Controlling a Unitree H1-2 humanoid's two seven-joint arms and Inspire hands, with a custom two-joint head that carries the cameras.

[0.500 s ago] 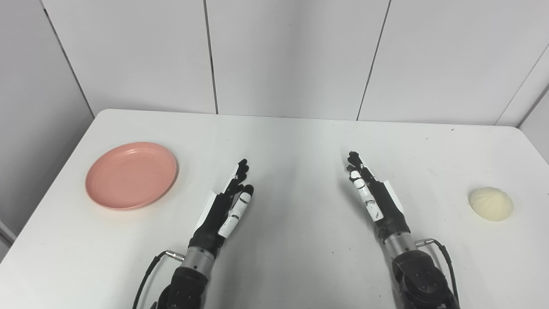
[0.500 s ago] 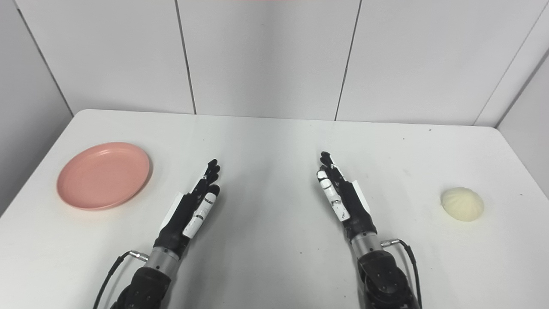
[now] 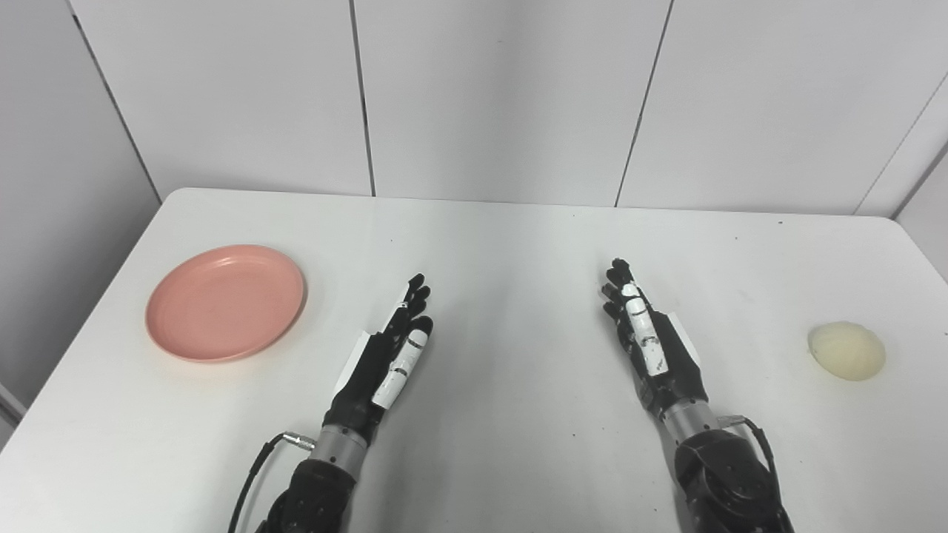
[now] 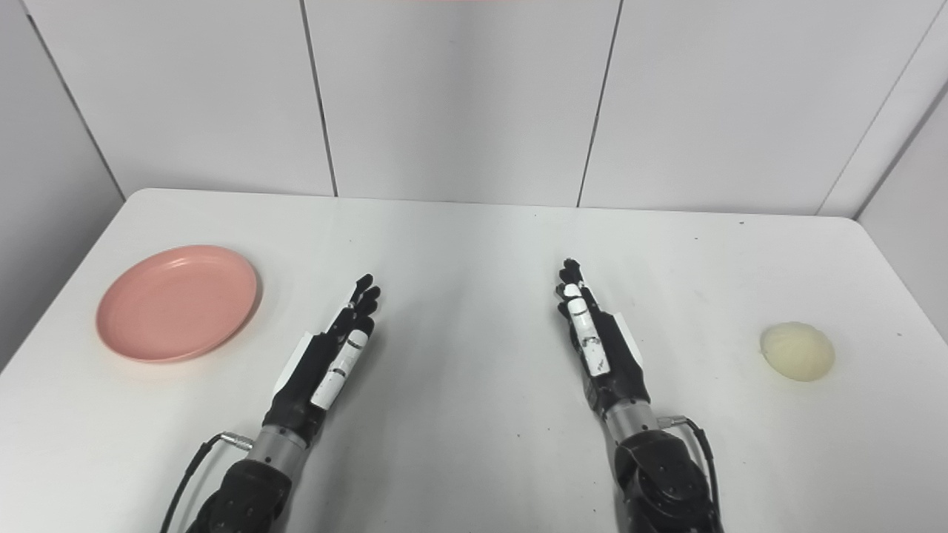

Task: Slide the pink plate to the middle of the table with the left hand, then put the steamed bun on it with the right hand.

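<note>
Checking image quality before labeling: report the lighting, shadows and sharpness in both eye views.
Left eye view: even, soft light; the pink plate casts only a faint shadow on the white table, and the steamed bun looks slightly soft. Right eye view: the same flat light, no strong glare; left hand and right hand are sharp.

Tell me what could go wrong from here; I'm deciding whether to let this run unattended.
The pink plate lies near the table's left edge, so a clumsy push by the left hand might send it off. The steamed bun is rounded and near the right edge; the right hand's fingers could nudge it away rather than grasp it.
</note>
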